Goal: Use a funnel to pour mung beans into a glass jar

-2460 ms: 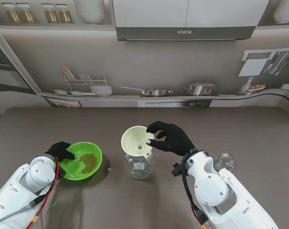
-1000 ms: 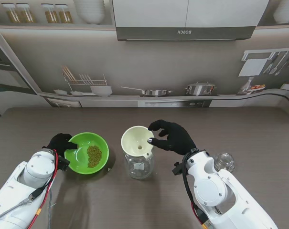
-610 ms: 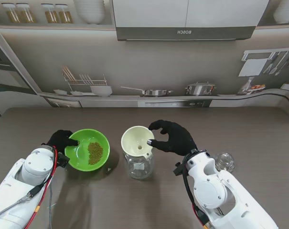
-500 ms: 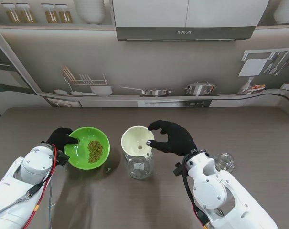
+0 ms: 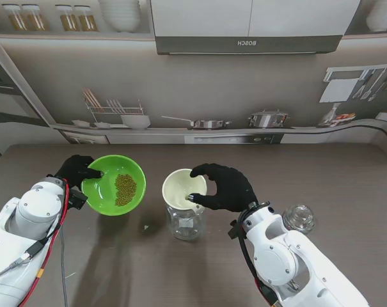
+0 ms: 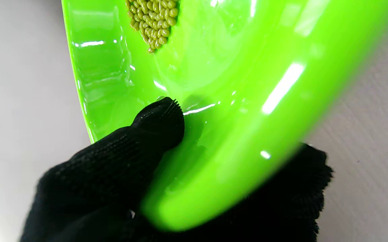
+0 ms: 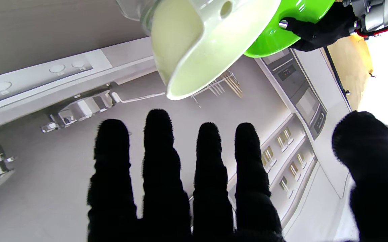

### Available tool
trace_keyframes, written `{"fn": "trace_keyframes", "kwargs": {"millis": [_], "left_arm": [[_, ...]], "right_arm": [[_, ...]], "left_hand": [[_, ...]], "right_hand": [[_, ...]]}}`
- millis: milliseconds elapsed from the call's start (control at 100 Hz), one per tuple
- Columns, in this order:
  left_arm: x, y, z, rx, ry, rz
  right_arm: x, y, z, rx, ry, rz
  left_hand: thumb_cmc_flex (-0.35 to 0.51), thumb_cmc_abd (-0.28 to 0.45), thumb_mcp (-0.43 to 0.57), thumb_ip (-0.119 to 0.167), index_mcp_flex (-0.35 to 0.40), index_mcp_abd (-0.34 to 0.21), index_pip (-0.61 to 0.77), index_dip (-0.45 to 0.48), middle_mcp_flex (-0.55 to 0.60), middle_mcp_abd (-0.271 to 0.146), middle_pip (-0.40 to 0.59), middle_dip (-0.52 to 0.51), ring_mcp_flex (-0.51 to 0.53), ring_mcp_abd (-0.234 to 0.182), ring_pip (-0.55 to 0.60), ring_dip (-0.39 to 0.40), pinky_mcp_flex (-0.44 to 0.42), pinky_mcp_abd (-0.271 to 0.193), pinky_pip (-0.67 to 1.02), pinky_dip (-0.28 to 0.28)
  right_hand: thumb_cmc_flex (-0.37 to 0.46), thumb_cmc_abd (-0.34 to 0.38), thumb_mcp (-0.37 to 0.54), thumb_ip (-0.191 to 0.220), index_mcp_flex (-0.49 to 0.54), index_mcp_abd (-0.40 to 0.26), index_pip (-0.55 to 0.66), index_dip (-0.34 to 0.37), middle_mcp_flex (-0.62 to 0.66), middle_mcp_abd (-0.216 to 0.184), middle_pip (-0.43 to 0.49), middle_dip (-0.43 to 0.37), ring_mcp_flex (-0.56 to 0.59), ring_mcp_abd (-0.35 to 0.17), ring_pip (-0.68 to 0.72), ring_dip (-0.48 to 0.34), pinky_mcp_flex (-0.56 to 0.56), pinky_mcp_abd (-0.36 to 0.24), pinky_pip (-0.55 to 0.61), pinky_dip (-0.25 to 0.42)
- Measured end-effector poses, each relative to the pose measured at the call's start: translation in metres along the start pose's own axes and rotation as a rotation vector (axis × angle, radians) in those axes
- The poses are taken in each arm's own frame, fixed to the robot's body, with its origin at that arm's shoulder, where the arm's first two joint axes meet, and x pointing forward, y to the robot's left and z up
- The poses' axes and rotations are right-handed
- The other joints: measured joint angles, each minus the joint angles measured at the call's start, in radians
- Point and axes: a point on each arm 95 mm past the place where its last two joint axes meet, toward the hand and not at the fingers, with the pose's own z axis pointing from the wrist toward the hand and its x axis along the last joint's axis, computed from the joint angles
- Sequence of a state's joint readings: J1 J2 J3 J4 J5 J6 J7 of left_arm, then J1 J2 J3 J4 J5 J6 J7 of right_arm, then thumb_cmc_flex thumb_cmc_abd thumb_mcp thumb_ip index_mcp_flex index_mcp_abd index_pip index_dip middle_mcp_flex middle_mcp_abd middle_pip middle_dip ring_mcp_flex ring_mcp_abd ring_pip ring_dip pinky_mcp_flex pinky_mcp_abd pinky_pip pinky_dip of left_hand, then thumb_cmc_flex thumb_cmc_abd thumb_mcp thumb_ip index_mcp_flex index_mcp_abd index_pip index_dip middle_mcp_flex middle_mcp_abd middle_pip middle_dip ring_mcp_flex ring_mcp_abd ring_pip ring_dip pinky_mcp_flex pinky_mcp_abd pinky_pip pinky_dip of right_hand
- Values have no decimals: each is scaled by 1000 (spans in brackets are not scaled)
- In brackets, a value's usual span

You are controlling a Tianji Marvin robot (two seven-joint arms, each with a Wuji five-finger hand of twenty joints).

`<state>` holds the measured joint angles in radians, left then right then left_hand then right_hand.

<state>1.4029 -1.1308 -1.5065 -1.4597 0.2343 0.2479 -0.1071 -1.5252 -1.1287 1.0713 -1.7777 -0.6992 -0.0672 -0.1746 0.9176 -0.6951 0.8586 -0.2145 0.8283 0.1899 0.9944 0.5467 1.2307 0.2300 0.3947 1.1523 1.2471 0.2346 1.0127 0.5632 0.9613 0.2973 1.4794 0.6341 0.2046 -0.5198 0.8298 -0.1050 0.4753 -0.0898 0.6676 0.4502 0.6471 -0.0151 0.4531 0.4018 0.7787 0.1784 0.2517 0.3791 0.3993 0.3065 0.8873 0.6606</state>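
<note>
desk [image 5: 347,173] surface carries everything here, brown and matte, with a small glass lid [image 5: 299,218] lying off to my right, well apart from the work. green bowl [image 5: 113,185] is the biggest piece in play: my left robot hand [image 5: 78,170] holds it by the rim, thumb pressed inside the wall and the other fingers underneath, as the left wrist view shows. it looks raised off the desk, to the left of the jar and not yet over it. glass jar [image 5: 186,222] stands near the middle, upright, with the cream funnel [image 5: 182,189] seated in its mouth. my right robot hand [image 5: 223,187] sits just beside the funnel on its right side; from the stand view a fingertip seems to touch the rim, but the right wrist view shows the fingers spread with nothing between them, so i judge it holds nothing. mung beans [image 5: 124,189] lie in a small heap in the bowl.

i judge this as the carry step, before pouring. next i need to bring the bowl's lip over the funnel and tilt slowly, keeping the funnel steady.
</note>
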Motion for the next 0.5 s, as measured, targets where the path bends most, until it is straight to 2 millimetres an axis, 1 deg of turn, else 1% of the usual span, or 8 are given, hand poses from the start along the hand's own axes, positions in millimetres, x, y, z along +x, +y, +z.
{"fn": "trace_keyframes", "kwargs": {"millis": [90, 110, 130, 180, 300, 360, 500], "left_arm": [[8, -4, -1, 1, 13, 5], [10, -5, -1, 1, 17, 7], [11, -6, -1, 0, 20, 9], [16, -8, -1, -1, 27, 13], [27, -13, -2, -3, 43, 19], [33, -15, -3, -3, 51, 20], [44, -19, -4, -3, 68, 23]], "right_arm": [[3, -1, 1, -1, 8, 0], [4, -1, 1, -2, 10, -2], [5, -1, 1, -2, 12, -5], [6, -1, 2, -4, 16, -19], [7, -1, 2, -12, 22, -48], [8, -1, 2, -20, 24, -52], [9, 0, 2, -34, 27, -53]], "left_hand": [[0, 0, 0, 0, 0, 0, 0, 0, 0, 1, 0, 0, 0, 2, 0, 0, 0, 2, 0, 0], [0, 0, 0, 0, 0, 0, 0, 0, 0, 1, 0, 0, 0, 2, 0, 0, 0, 3, 0, 0], [0, 0, 0, 0, 0, 0, 0, 0, 0, 1, 0, 0, 0, 2, 0, 0, 0, 3, 0, 0], [0, 0, 0, 0, 0, 0, 0, 0, 0, 1, 0, 0, 0, 3, 0, 0, 0, 3, 0, 0], [0, -2, 0, 0, 2, 0, 0, 0, 0, 2, 0, 0, 0, 4, 0, 0, 0, 4, 0, 0], [0, -3, 0, 0, 7, 0, 0, 0, 0, 2, 0, 0, 0, 5, 0, 0, 0, 4, 0, 0], [0, -3, 0, 0, 9, 0, -1, 0, 0, 3, 0, 0, 0, 5, 0, 0, 0, 5, 0, 0]], "right_hand": [[0, 0, -6, 0, 0, 0, 0, 0, -3, -1, 0, 0, -1, -1, 0, 0, -3, 0, -2, 0], [0, 0, -7, 0, -8, -1, 9, 0, -13, -1, 0, 0, -18, -1, -3, 0, -9, 0, -4, 0], [0, 0, -9, 0, -12, -1, -4, 0, -14, -1, 0, 0, -17, -1, -4, -1, -12, 0, -5, 0], [-1, 0, -20, 9, -27, -4, -3, 0, -26, -2, -1, 0, -27, -1, -11, -10, -19, 0, -19, 0], [-12, 14, -44, 10, -37, -12, -11, 0, -52, -4, -12, -1, -61, -2, -38, -23, -41, 0, -59, -13], [-13, 20, -55, 19, -40, -13, -27, 0, -62, -5, -24, -17, -71, -2, -45, -33, -51, 0, -84, -25], [-14, 37, -60, 19, -49, -13, -62, 0, -62, -8, -51, -47, -95, -3, -68, -57, -70, 0, -119, -48]]}}
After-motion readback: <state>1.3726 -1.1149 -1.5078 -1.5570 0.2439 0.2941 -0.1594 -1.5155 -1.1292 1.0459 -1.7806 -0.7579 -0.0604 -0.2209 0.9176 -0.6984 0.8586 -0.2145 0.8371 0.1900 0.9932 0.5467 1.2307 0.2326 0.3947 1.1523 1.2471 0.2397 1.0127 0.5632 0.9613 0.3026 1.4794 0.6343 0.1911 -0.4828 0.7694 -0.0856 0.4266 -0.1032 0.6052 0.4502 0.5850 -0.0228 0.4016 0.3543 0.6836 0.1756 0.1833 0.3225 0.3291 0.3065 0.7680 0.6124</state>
